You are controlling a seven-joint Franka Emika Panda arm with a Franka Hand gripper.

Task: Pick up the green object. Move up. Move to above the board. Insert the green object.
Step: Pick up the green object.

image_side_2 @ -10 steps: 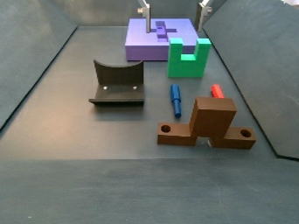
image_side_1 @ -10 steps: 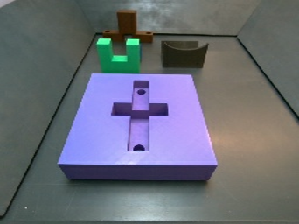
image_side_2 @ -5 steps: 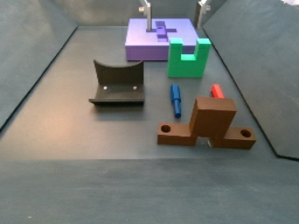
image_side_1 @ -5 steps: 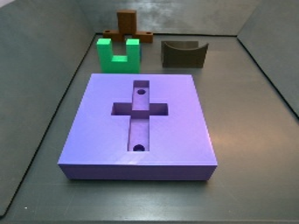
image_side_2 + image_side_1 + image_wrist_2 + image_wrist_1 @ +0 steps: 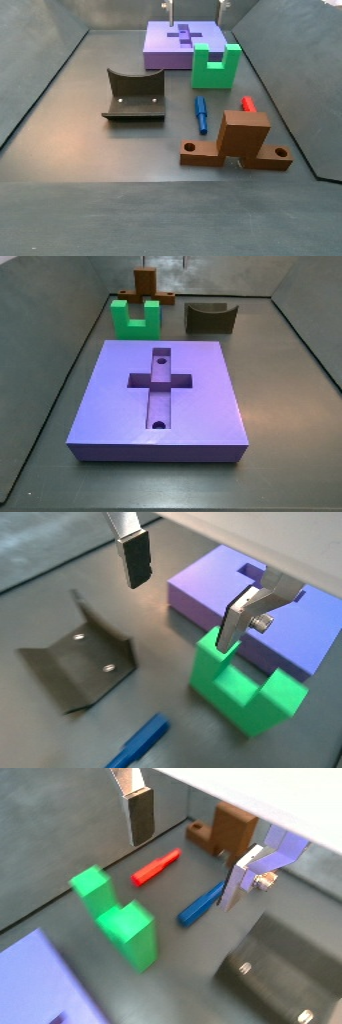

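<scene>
Lying flat on the grey bench (image 5: 287, 406), the board (image 5: 160, 396) shows whole in a side view, its cross recess and two round holes bare; both wrist views cut it off at the frame edge. Next the dark olive block (image 5: 135, 96) with its curved top stands apart on the bench. Behind the brown cross-shaped piece (image 5: 241, 140) in a side view, part of the red peg (image 5: 247, 103) is hidden. The green object (image 5: 245, 692) stands upright just beside the board's end, prongs up, nothing touching it. A blue peg (image 5: 203, 905) lies near the red one. My tool (image 5: 187, 582) hangs above the green object with its plates spread wide and nothing between them; in the side views only its tips (image 5: 168, 8) show at the top edge, too small to read.
</scene>
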